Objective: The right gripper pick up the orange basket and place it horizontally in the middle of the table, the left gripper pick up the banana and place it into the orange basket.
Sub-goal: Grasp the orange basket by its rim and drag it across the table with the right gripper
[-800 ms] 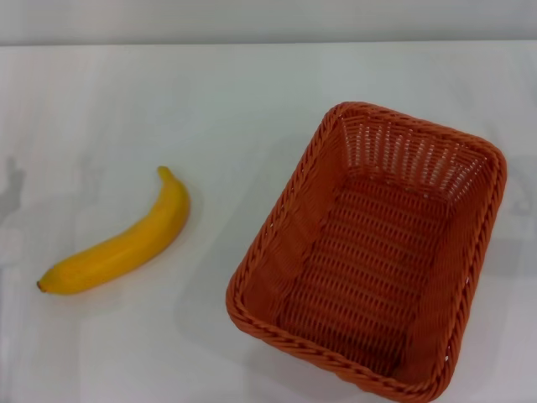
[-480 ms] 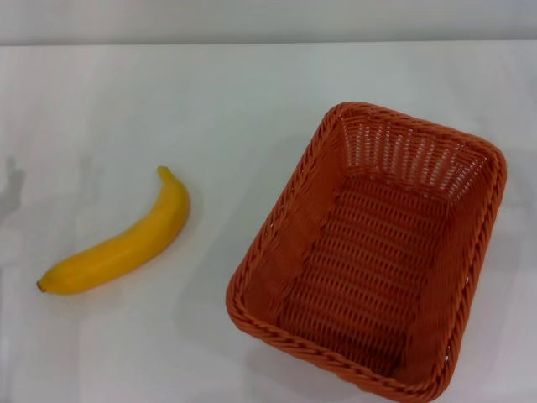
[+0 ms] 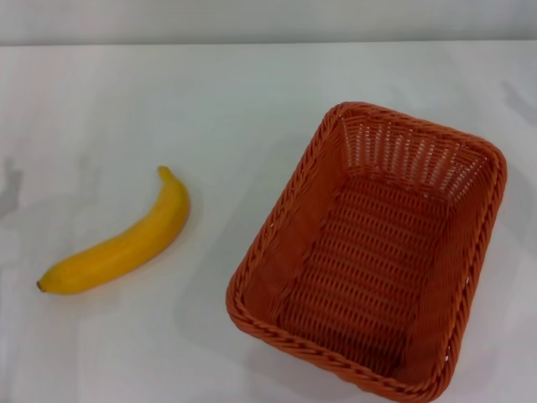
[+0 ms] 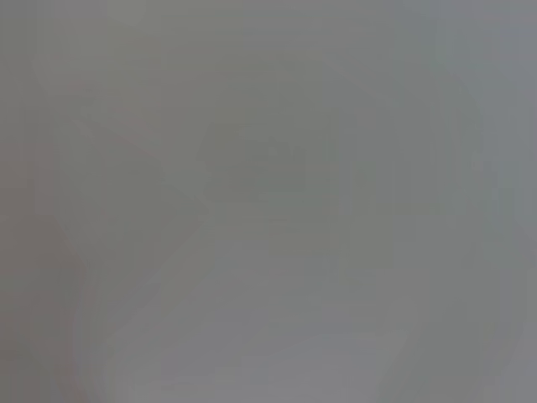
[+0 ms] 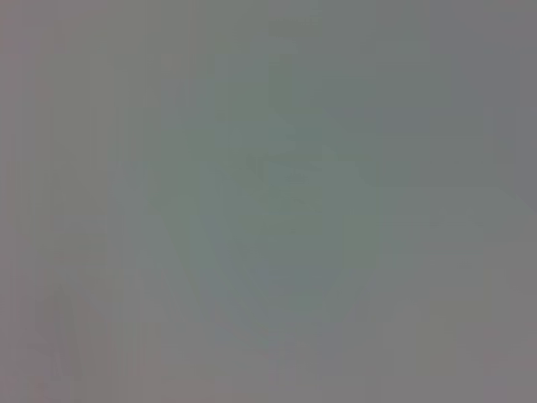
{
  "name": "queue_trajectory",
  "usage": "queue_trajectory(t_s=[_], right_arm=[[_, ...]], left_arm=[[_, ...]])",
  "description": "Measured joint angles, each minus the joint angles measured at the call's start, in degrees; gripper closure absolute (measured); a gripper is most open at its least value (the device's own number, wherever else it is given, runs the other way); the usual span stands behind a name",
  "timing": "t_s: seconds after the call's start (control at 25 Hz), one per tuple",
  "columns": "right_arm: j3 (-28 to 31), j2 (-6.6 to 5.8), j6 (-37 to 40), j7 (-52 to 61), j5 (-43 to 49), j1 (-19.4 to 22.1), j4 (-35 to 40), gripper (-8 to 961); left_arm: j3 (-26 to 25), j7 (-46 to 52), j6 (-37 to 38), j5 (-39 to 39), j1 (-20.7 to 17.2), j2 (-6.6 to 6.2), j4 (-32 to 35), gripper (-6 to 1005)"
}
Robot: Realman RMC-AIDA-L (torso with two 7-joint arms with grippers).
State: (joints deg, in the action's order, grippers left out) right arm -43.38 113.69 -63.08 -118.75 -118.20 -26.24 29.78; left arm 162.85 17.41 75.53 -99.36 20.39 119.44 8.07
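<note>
An orange basket [image 3: 369,252] sits angled on the right of a white table [image 3: 168,92], a banana [image 3: 117,239] well apart on its left; neither gripper is visible, so their grips cannot be told, and a grab on the sloping woven wall could slip.

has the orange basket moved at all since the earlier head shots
No. The orange basket sits in the same spot on the table, with the same gap to the banana, which also lies unmoved.
</note>
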Motion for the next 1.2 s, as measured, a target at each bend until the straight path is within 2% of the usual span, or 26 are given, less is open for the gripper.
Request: queue_trajectory(t_s=[0.16,0.24,0.4,0.44,0.48,0.52,0.6,0.68,0.8,0.92,1.08,1.2], right_arm=[[-4.5,-3.54,2.7,21.5,15.6,-1.2,13.7,102],[-5.3,-6.06,0.1,31.7,23.3,-3.1,19.2,110],[-5.6,-10.44,-10.3,46.9,36.5,-8.9,25.8,111],[-5.6,-10.44,-10.3,46.9,36.5,-8.9,25.8,111],[-5.6,-12.01,-19.4,54.7,46.4,-14.3,28.5,111],[-5.7,-11.97,-21.1,55.9,48.3,-15.5,29.0,111],[-5.8,-11.66,-24.3,58.3,52.3,-17.7,30.1,112],[-6.6,-10.12,-27.8,61.5,59.0,-20.7,31.4,112],[-7.9,-7.18,-30.2,64.4,69.5,-23.9,32.2,113],[-9.3,-3.22,-30.0,65.2,80.1,-26.0,32.4,113],[-11.0,1.11,-27.7,65.4,91.6,-27.8,31.1,114],[-13.1,1.45,-26.0,66.1,92.0,-29.1,27.4,114]], left_arm=[[-0.1,0.0,0.0,-0.7,0.0,0.00,-0.1,109],[-0.1,0.0,0.1,-0.8,-0.1,0.00,-0.1,109],[-0.2,0.0,0.3,-1.2,-0.1,-0.07,-0.1,110],[-0.2,0.0,0.4,-1.2,-0.1,-0.08,-0.1,110],[-0.2,0.0,0.5,-1.3,-0.1,-0.08,-0.1,110],[-0.2,0.0,0.5,-1.3,-0.1,-0.09,-0.1,110],[-0.2,0.0,0.5,-1.3,0.1,-0.09,-0.1,110],[-0.2,-0.1,0.5,-1.3,0.3,-0.09,-0.1,110],[-0.2,-0.1,0.5,-1.3,0.6,-0.12,-0.1,110],[-0.2,-0.1,0.5,-1.3,0.8,-0.18,-0.1,109],[-0.2,-0.1,0.5,-1.3,1.3,-0.18,-0.1,109],[-0.2,0.0,0.5,-1.3,1.2,-0.18,-0.1,109]])
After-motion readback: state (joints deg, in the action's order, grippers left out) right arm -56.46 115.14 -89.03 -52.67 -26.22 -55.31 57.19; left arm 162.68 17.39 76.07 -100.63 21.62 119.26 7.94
